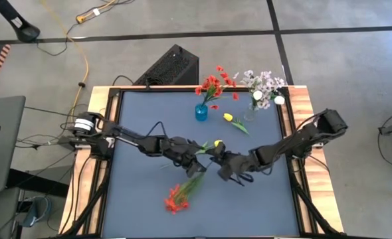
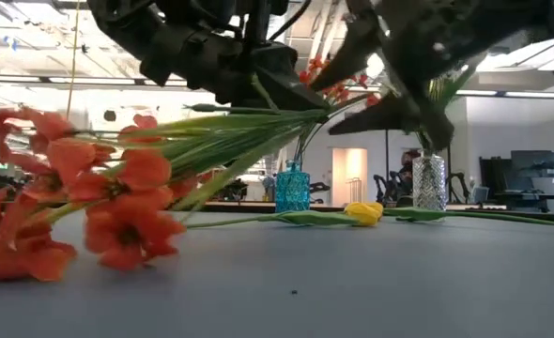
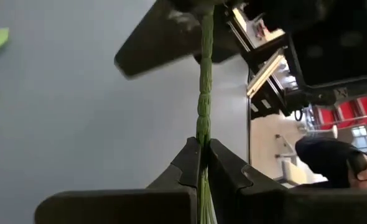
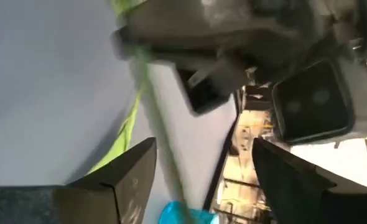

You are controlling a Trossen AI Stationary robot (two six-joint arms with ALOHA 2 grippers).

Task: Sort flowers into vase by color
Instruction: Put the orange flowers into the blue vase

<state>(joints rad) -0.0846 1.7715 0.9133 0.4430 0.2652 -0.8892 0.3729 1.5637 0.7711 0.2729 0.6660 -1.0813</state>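
Observation:
A red flower bunch (image 1: 176, 199) lies near the table's near edge. Its blossoms (image 2: 117, 211) rest on the table and its green stems slant up to the grippers. My left gripper (image 1: 201, 168) (image 3: 203, 149) is shut on a green stem at mid-table. My right gripper (image 1: 224, 166) (image 4: 205, 146) is open just right of it, its fingers standing on either side of that stem. A yellow tulip head (image 1: 217, 143) shows beside both grippers; what it is joined to is hidden. My left gripper pinches a single green stem (image 3: 202, 121) between its two fingers. The stem runs along the fingers and on forward toward the right gripper. The held part is off the table. In the low view the stems (image 2: 239, 131) slope down to the red blossoms on the table.
A blue vase (image 1: 201, 111) (image 2: 292, 188) with red flowers and a clear vase (image 1: 251, 114) (image 2: 428, 183) with white and lilac flowers stand near the far edge. A second yellow tulip (image 1: 228, 117) (image 2: 364, 212) lies flat between them.

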